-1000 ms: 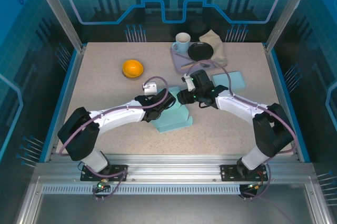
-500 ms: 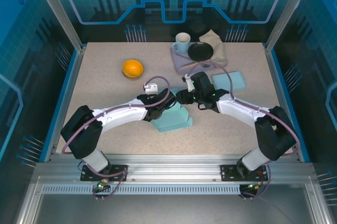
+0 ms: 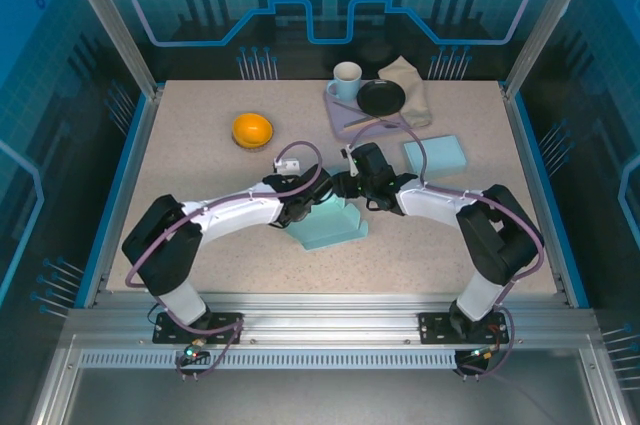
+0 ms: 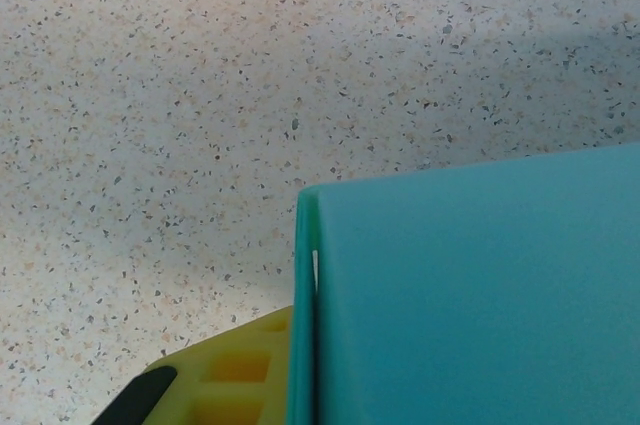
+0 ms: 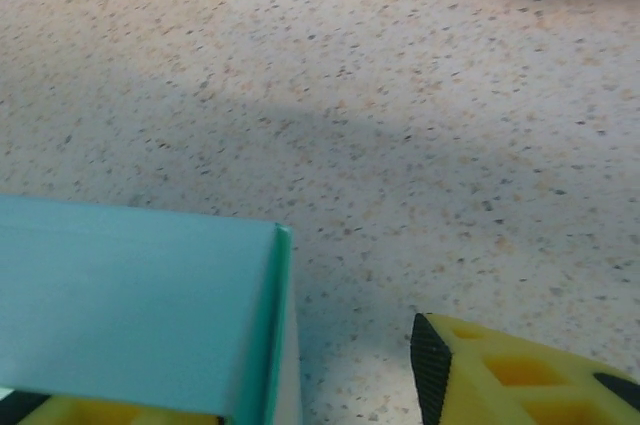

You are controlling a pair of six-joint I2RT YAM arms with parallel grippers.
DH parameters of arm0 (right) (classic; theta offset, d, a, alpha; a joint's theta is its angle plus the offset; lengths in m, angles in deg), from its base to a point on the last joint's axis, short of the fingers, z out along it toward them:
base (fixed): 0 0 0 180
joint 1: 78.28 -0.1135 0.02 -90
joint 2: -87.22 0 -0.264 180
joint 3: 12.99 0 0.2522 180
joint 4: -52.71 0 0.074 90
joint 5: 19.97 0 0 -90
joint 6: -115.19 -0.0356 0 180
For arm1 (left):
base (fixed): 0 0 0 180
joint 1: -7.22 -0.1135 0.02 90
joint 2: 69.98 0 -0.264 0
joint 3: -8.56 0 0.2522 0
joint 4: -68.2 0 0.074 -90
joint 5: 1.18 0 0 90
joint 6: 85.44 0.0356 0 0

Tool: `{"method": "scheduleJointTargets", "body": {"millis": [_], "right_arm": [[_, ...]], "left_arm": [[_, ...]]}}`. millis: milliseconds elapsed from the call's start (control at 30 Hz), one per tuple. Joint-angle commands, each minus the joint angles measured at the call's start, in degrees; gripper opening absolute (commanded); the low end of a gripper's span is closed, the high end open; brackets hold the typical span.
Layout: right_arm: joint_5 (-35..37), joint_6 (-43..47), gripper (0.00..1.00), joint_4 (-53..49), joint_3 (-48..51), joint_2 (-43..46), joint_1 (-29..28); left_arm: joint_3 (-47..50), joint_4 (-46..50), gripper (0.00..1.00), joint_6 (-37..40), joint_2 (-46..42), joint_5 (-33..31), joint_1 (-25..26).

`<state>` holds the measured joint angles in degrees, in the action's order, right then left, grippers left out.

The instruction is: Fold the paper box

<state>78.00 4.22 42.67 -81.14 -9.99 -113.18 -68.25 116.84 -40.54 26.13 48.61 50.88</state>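
Top view: one smooth, flat-sided teal paper box [image 3: 330, 230] sits mid-table [image 3: 200, 165] on the speckled stone-look top. The left gripper [image 3: 308, 201] and right gripper [image 3: 348, 185] meet at its far edge. One round orange [image 3: 252, 130] and one white mug [image 3: 346, 80] sit farther back. Left wrist: a yellow latticed finger [image 4: 235, 385] presses against the box's thin wall, pinched shut on it. Right wrist: two yellow fingers [image 5: 520, 375] straddle a box corner, half-spread. The right one is clear of the wall, so it's gripping nothing.

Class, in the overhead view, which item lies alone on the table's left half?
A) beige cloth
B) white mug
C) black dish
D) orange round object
D: the orange round object lies at back left; the white mug, black dish and beige cloth cluster at back right.
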Motion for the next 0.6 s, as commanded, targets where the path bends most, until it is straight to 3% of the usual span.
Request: {"method": "scheduleJointTargets", "body": {"millis": [0,133,333,467,567], "right_arm": [[7.7,-1.6,0.46,-1.1,-0.7,-1.5,-0.5],[18.8,-4.7,0.4,-7.5,-1.4,-1.2,-0.9],[36.7,-9.3,0.39,-21.3,-4.6,-0.9,-3.1],[41.0,-10.4,0.39,-24.4,-5.5,-1.1,-4.0],[36.5,-9.0,0.41,-21.8,-5.0,0.0,-4.1]], "left_arm": [[-2.0,2.7,0.15,0.0,1.6,1.9,-0.7],[-1.7,3.6,0.15,-1.0,2.9,1.7,-1.8],[-1.8,5.1,0.15,-2.3,4.2,1.3,-3.4],[-2.4,5.2,0.15,-2.2,4.3,1.0,-3.5],[-2.5,4.8,0.15,-1.8,4.2,1.5,-3.5]]}}
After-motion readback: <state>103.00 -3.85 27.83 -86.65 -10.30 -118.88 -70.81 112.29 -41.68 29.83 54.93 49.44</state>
